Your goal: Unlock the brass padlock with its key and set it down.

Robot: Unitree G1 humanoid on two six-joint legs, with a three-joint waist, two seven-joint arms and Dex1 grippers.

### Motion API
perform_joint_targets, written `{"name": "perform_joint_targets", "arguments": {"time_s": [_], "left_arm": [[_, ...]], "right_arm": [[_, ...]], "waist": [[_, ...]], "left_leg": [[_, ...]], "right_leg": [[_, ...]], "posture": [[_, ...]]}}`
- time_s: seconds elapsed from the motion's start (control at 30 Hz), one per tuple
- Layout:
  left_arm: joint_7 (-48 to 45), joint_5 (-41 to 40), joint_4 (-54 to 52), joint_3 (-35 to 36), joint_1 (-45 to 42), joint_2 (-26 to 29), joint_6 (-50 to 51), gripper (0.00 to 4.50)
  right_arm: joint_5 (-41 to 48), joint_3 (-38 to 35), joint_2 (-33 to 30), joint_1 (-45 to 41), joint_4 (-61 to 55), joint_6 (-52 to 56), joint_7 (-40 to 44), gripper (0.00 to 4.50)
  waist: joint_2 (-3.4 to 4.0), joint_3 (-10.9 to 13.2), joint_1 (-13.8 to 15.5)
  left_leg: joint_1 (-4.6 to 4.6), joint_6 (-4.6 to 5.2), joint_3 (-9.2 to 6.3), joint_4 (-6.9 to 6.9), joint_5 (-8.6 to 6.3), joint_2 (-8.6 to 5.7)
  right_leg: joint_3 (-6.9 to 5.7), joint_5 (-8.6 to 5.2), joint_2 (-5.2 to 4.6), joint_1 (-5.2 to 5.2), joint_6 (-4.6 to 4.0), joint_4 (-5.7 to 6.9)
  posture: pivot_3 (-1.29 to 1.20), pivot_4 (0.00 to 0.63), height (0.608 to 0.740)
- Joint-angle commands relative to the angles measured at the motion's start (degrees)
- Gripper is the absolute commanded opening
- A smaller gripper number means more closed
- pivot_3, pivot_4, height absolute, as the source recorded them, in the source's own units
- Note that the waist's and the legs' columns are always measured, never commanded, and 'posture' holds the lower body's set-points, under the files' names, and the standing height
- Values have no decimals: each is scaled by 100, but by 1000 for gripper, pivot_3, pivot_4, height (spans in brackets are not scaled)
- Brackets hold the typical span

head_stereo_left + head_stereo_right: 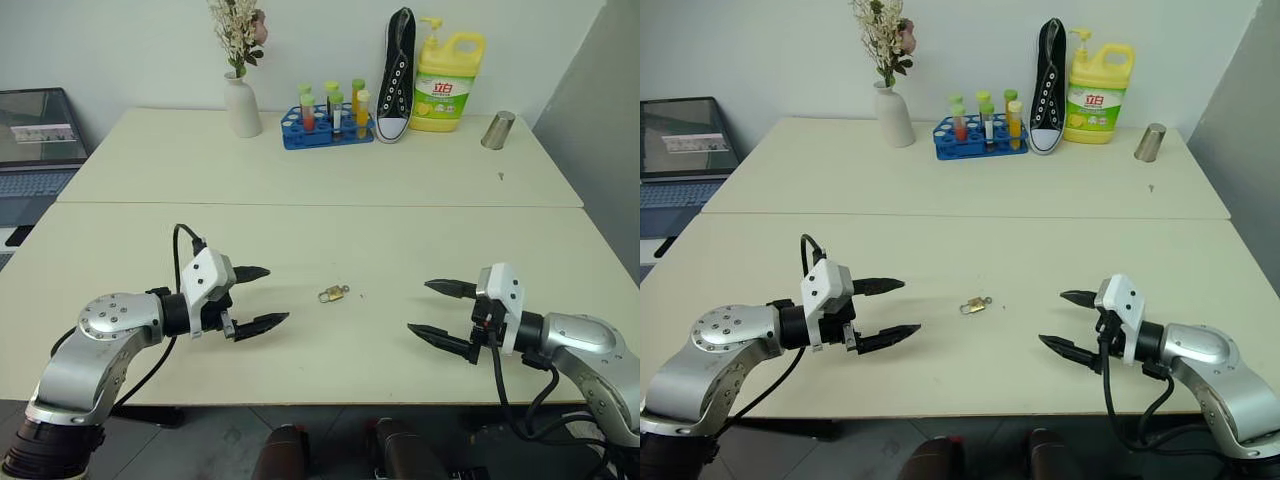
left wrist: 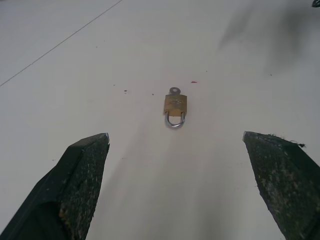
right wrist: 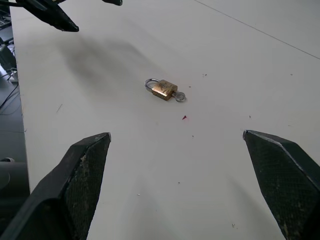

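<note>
The brass padlock [image 1: 333, 294] lies flat on the near table, midway between my two grippers. Its silver shackle [image 2: 175, 121] points toward my left gripper. The key [image 3: 180, 97] sticks out of the body's other end, on the side of my right gripper. My left gripper [image 1: 262, 297] hovers left of the lock, open, with nothing between its fingers. My right gripper [image 1: 439, 310] hovers to the right of the lock, also open and empty. The lock sits well ahead of both pairs of fingertips, touching neither.
On the far table stand a white vase with flowers [image 1: 241, 104], a blue rack of tubes [image 1: 327, 125], a black sneaker [image 1: 397, 75], a yellow detergent bottle [image 1: 447, 82] and a metal cup [image 1: 497, 130]. A laptop [image 1: 38, 140] sits at far left.
</note>
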Motion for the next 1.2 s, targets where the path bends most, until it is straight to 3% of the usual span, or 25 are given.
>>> {"name": "perform_joint_targets", "arguments": {"time_s": [0.03, 0.2, 0.4, 0.8, 1.1, 1.2], "left_arm": [[76, 213, -31, -171, -146, -44, -138, 4500], [189, 311, 2, -403, -373, -311, -120, 4500], [227, 879, 394, -1152, -811, -640, -248, 4500], [416, 1849, 1884, -2071, -1671, -1529, -741, 4500], [199, 1982, 2319, -2255, -1961, -1791, -699, 4500], [141, 2103, 2417, -2359, -2011, -1780, -577, 3869]], "right_arm": [[263, -81, -155, -84, -352, 271, 41, 4445], [507, -154, -197, -120, -568, 684, -122, 4445], [519, -168, -262, -46, -783, 897, -291, 4445], [571, -191, -234, 143, -1105, 1047, -644, 4445], [665, -235, -243, 238, -1271, 1110, -814, 4445], [707, -284, -234, 297, -1335, 1139, -863, 4500]], "waist": [[0, 0, 1], [-1, 0, 1], [-2, -1, 3], [-3, -2, 11], [-4, -3, 10], [-5, -4, 10]], "left_leg": [[0, 0, 0, 0, 0, -1], [-1, 0, -1, 1, 0, -1], [-2, 0, -1, 2, 0, -6], [-4, 0, -2, 4, 0, -4], [-3, 0, -4, 6, 0, -5], [-4, 0, -4, 7, 0, -5]], "right_leg": [[1, 0, 0, 0, 0, 0], [0, 0, -1, 0, 0, 0], [0, 0, 13, 2, 1, 1], [1, 1, 23, 1, 2, 1], [1, 1, 23, 3, 3, 3], [1, 1, 23, 3, 3, 3]], "posture": [[0, 150, 740], [0, 150, 740], [0, 150, 740], [0, 150, 740], [0, 150, 740], [0, 150, 740]]}}
